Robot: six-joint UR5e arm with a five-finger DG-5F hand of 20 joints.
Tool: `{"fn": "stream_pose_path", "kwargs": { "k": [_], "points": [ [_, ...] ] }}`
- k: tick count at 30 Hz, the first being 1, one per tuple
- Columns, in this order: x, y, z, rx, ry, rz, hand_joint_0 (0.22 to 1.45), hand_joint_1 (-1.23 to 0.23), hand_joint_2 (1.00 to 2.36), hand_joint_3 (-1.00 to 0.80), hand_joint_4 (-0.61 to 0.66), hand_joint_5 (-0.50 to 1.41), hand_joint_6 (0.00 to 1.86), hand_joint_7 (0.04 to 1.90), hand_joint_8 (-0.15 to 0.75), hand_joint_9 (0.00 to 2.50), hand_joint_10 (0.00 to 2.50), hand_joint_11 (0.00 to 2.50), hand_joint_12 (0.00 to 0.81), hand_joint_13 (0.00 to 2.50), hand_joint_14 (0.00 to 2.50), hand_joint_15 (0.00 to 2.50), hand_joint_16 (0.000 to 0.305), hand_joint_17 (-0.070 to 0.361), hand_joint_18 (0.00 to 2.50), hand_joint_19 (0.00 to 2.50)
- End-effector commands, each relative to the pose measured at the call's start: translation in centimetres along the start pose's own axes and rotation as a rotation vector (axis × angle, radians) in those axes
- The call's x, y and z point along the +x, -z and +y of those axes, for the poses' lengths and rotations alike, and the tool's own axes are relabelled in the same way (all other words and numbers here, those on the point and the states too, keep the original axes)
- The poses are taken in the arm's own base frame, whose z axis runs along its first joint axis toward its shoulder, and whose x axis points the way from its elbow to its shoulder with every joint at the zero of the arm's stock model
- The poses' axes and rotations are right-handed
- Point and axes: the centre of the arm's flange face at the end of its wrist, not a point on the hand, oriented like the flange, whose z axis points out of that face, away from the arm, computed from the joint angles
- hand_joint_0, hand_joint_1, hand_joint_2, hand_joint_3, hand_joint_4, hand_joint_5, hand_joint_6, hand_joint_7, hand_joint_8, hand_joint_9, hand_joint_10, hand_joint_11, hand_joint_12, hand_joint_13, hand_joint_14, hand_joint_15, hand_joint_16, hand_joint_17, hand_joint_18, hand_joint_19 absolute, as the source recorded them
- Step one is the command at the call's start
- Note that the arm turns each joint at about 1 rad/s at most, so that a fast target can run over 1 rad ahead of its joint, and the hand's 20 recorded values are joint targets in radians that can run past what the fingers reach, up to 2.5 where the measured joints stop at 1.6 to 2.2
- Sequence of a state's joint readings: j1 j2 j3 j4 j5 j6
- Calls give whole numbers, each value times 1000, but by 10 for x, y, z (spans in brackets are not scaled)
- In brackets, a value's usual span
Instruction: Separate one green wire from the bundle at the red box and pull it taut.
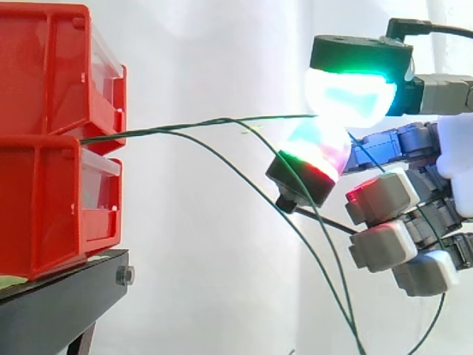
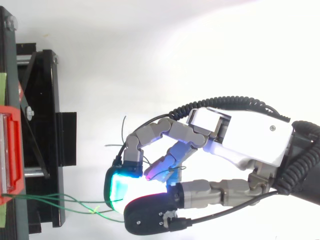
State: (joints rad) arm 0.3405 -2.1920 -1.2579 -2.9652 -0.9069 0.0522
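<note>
Two red bins (image 1: 52, 74) are stacked at the left on a black stand (image 1: 59, 303). Thin green wires come out between them. One green wire (image 1: 199, 124) runs almost straight and level to the right, passing between two glowing fingertips (image 1: 347, 92). My hand (image 1: 454, 174) reaches in from the right and pinches that wire between a cyan pad above and a green-red pad (image 1: 318, 151) below. The other fingers are curled lower down. In the top view my hand (image 2: 245, 137) holds the wire (image 2: 75, 202) a short way right of the red bin (image 2: 10, 150).
Other green wires (image 1: 251, 188) droop from the bins and hang down past the hand toward the bottom edge. A white curtain fills the background. The stand's black frame (image 2: 45, 125) lies left of the hand.
</note>
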Motion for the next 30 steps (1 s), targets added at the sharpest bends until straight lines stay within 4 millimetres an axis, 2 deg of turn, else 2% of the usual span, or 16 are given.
{"fn": "stream_pose_path", "kwargs": {
  "k": [1, 5, 10, 30],
  "points": [
    [0, 0, 0, 0, 0, 0, 566, -675, 1023, -149, 53, -108, 875, 1068, 305, 1139, 22, 1155, 350, 1084, 20, 1243, 43, 97, 1020, 1246],
    [0, 0, 0, 0, 0, 0, 568, -675, 1023, -147, 56, -108, 875, 1066, 305, 1149, 22, 1159, 350, 1112, 19, 1281, 43, 97, 1039, 1264],
    [0, 0, 0, 0, 0, 0, 568, -676, 1023, -145, 56, -108, 875, 1055, 311, 1226, 16, 1352, 337, 1210, 11, 1449, 42, 93, 1103, 1329],
    [0, 0, 0, 0, 2, 0, 570, -674, 1024, -140, 58, -107, 876, 1048, 310, 1239, 16, 1336, 340, 1211, 10, 1414, 43, 97, 1115, 1305]
  ]
}}
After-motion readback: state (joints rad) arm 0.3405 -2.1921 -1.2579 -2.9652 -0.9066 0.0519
